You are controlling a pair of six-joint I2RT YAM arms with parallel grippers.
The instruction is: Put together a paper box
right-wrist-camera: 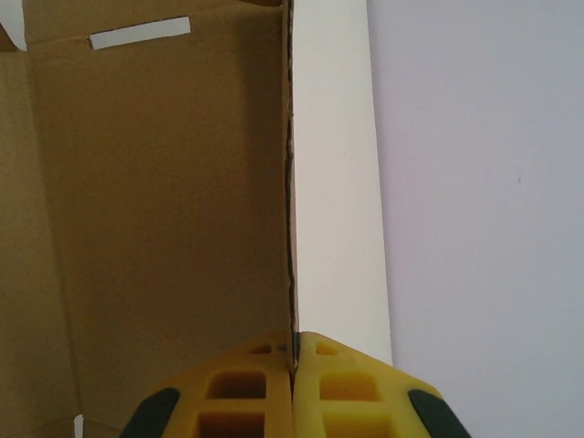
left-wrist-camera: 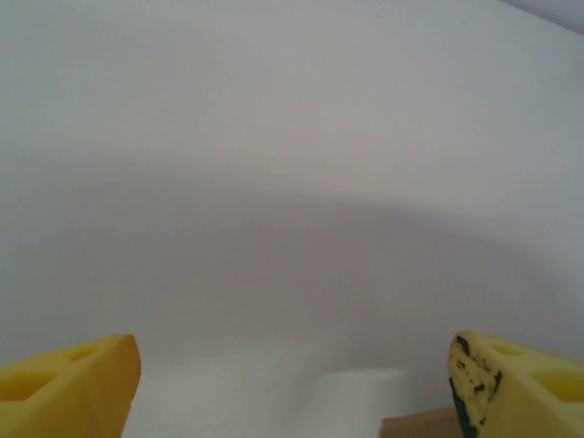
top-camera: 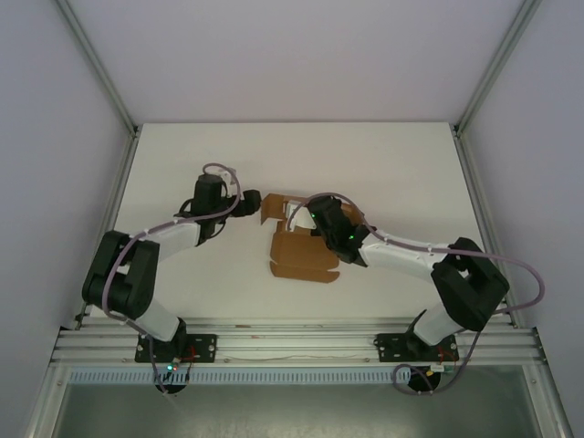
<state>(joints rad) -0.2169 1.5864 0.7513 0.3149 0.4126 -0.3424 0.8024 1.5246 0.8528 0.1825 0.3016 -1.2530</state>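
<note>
Right pincer (right-wrist-camera: 294, 349) pinched one flap of the plain brown cardboard paper box (top-camera: 303, 257); left pincer (left-wrist-camera: 294, 374) hung spread beside it; assembly looked barely begun, most panels unfolded.

The left arm (top-camera: 169, 237) and right arm (top-camera: 406, 251) bend inward. The left gripper (left-wrist-camera: 294, 370) gapes (yellow fingers (left-wrist-camera: 68, 383) far apart); the right gripper (right-wrist-camera: 294, 345) is pinched tight on the paper box (right-wrist-camera: 155, 210) wall.
</note>
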